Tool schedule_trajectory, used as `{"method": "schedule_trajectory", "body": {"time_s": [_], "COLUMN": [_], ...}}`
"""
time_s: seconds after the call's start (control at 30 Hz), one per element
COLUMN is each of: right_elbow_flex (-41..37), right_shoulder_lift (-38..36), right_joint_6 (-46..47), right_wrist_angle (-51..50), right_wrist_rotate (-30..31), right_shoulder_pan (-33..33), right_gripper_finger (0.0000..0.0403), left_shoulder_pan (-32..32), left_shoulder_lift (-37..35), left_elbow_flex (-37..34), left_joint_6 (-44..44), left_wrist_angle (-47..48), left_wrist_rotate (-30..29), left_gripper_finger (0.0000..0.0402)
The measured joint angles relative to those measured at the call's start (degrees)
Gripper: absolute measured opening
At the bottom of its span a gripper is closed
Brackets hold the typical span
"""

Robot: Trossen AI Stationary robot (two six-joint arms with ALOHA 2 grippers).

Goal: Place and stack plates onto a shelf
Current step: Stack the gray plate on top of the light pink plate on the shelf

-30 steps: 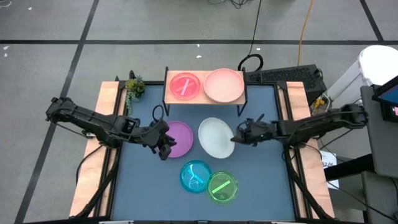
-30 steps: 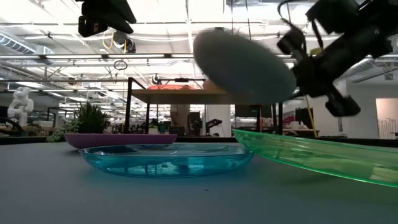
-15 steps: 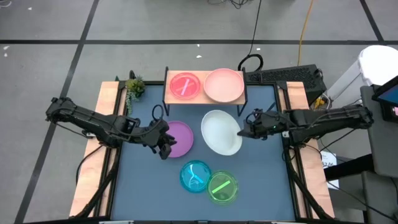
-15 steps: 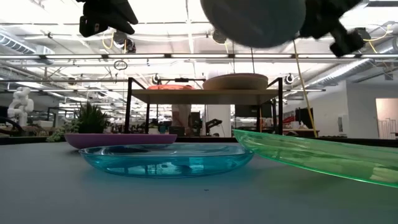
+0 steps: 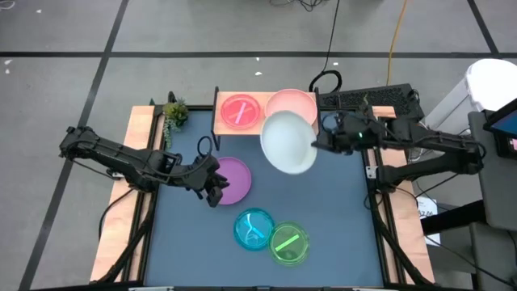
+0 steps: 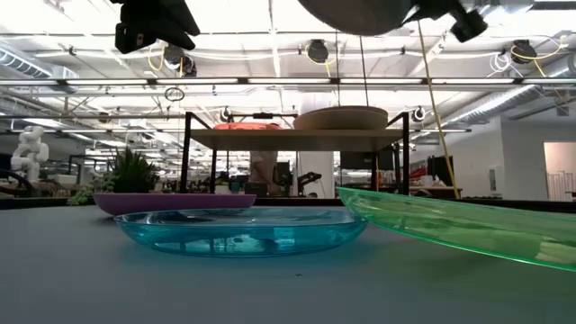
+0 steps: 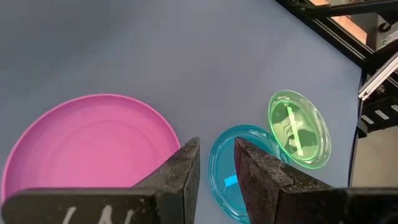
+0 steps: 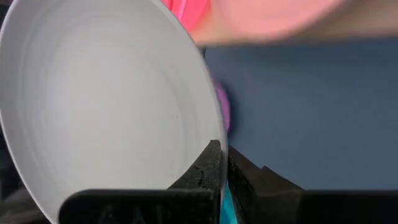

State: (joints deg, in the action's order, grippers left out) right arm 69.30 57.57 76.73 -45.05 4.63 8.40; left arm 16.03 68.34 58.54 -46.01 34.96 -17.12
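My right gripper (image 5: 317, 145) is shut on the large white plate (image 5: 288, 142), held up in the air in front of the shelf (image 5: 266, 128). The shelf carries a small translucent pink plate (image 5: 241, 111) and a large pale pink plate (image 5: 295, 103). The purple plate and the blue plate lie flat on the table; the green plate is tilted, its edge resting on the blue plate's rim. My left gripper (image 5: 212, 186) hovers over the purple plate's left edge, open by a narrow gap and touching nothing. My right gripper pinches the white plate's rim (image 8: 211, 134) on its right side between the two fingers, one on the inner face and one on the underside. The fingers come slanting down from the table's right. The plate is lifted clear and tilted, its underside (image 6: 360, 11) showing in the low view.
A small potted plant (image 5: 174, 113) stands on the table's far left corner by the shelf. A keyboard (image 5: 371, 99) lies beyond the table's far right corner. Bare blue table shows right of the blue and green plates (image 5: 339, 210).
My right gripper has carried the white plate up and toward the table's far edge, from beside the purple plate to in front of the shelf. The plate has risen nearly out of the low view's top. The gripper has stayed shut on the rim.
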Motion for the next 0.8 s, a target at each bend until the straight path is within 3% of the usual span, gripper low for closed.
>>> {"method": "schedule_trajectory", "body": {"time_s": [0.13, 0.4, 0.57, 0.8], "right_elbow_flex": [1.3, 1.7, 1.7, 1.7], "right_shoulder_lift": [2.4, 8.5, 11.9, 14.4], "right_joint_6": [-7.0, -18.4, -22.3, -24.9], "right_wrist_angle": [1.6, 9.4, 11.3, 11.6], "right_wrist_rotate": [-1.5, -14.3, -20.8, -24.6], "right_shoulder_pan": [7.9, 22.5, 28.5, 33.6], "right_gripper_finger": [0.0, 0.0, 0.0, 0.0], "left_shoulder_pan": [0.0, 0.0, 0.2, 0.2], "left_shoulder_lift": [0.0, 0.0, 0.0, 0.0], "left_elbow_flex": [0.0, 0.0, 0.0, 0.0], "left_joint_6": [0.3, 0.4, -0.9, -1.1], "left_wrist_angle": [0.0, 0.0, 0.0, 0.0], "left_wrist_rotate": [0.0, 0.6, 0.6, 0.7], "left_gripper_finger": [0.0104, 0.0104, 0.0104, 0.0104]}}
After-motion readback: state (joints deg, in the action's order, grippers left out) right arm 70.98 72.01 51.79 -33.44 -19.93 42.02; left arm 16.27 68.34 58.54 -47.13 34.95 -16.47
